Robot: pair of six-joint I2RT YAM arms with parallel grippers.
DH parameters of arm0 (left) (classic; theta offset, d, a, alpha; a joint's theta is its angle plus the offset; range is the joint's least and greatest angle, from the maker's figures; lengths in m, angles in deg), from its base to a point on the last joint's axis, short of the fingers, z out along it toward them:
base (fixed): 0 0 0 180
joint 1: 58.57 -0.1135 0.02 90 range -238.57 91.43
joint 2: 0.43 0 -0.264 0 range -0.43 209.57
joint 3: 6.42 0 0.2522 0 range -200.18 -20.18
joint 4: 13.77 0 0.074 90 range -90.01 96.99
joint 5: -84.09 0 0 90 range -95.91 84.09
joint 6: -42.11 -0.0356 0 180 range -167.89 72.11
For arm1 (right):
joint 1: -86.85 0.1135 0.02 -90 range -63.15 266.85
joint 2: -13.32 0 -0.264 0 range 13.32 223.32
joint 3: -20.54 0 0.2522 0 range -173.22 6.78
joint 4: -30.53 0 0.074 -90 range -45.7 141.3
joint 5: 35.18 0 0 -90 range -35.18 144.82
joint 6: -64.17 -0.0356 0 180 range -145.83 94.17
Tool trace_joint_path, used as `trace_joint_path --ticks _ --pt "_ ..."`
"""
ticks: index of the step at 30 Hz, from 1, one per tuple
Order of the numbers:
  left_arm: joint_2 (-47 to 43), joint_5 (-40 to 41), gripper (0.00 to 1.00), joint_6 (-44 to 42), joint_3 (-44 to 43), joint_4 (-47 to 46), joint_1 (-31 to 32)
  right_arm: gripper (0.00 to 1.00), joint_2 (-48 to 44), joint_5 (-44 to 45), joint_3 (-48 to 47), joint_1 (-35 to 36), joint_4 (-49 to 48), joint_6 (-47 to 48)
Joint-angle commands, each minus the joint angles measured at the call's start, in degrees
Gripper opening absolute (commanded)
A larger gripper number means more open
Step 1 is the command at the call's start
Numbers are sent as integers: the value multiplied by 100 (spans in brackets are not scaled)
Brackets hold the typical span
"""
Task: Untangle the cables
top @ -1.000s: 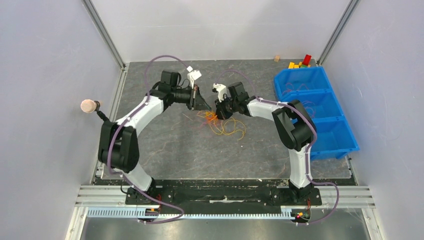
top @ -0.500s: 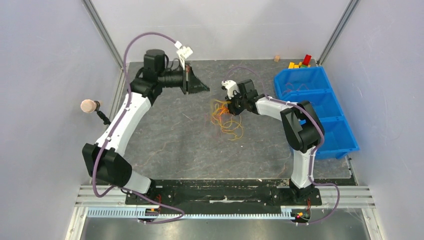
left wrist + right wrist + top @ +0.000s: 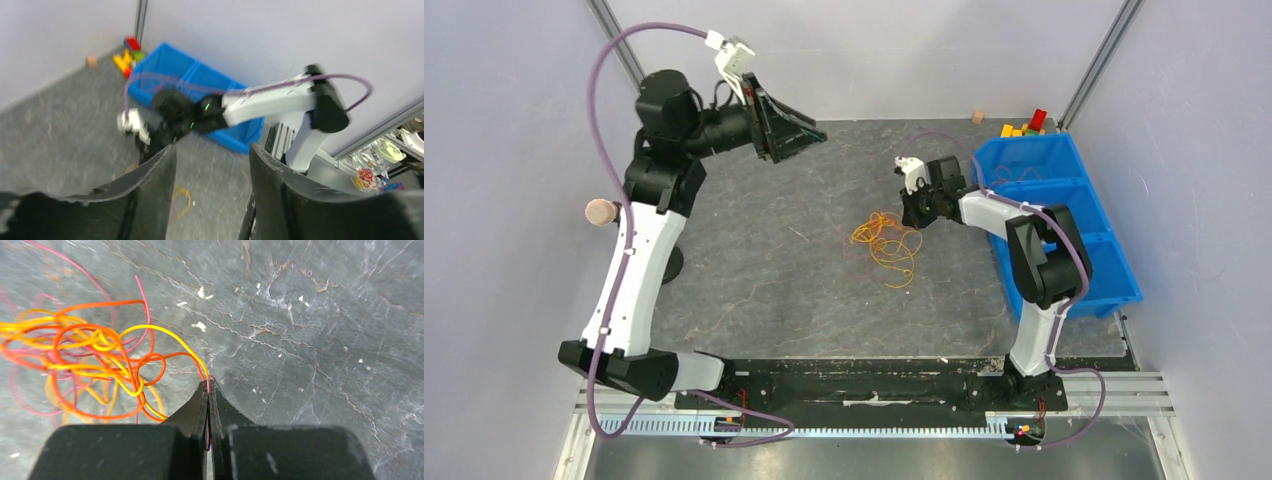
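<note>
Pinching with the right claw (image 3: 208, 390), I have its tips closed tight on a few strand ends, pink, orange and yellow, at the right fringe of the cables (image 3: 95, 365). That bundle lies on the table (image 3: 754, 290) around the middle, a little toward the far right. It is near the blue bins (image 3: 1092, 300) but apart from them. My left claw (image 3: 212, 150) hangs high over the far part of the table, a little left of the middle, fingers spread, nothing between them.

To pull well, I reckon I should draw the right claw slowly toward the right edge, low over the table. The left claw should come down to pin the opposite side, or the whole heap will simply drag along. If a loop cinches, I'd ease off.

Count: one tangle and three colours of wire, though I cannot tell how many strands. There are two claws and three bin compartments. One wooden block (image 3: 977, 117) and a small pile of coloured blocks (image 3: 1027, 124) sit at the far right corner.
</note>
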Motion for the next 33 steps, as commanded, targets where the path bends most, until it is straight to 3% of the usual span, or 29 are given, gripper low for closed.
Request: trace_joint_path --ticks 1,4,10,14,23,26,29,33 --pt "286 357 67 -51 817 763 -75 0 -954 -1051 -210 -58 14 -619" --pt "177 446 75 -85 1482 314 -77 0 -1349 -1417 -458 -58 61 -986" --pt "63 264 77 -700 2707 149 20 0 -2040 -1676 -513 -39 263 -1312" --pt "-9 522 78 -798 3451 -593 183 0 -2329 -1674 -569 9 430 -1415" --pt "786 649 79 -961 3990 -1775 715 0 -2691 -1288 -618 322 706 -1348" --pt "1160 732 80 -932 3946 -1950 734 0 -2661 -760 -522 396 892 -1136" --pt "1556 585 76 -948 3776 -1944 753 0 -2648 -904 -461 339 1034 -1155" --pt "1932 427 75 -894 3917 -2721 1011 0 -2917 -1057 -195 339 904 -1183"
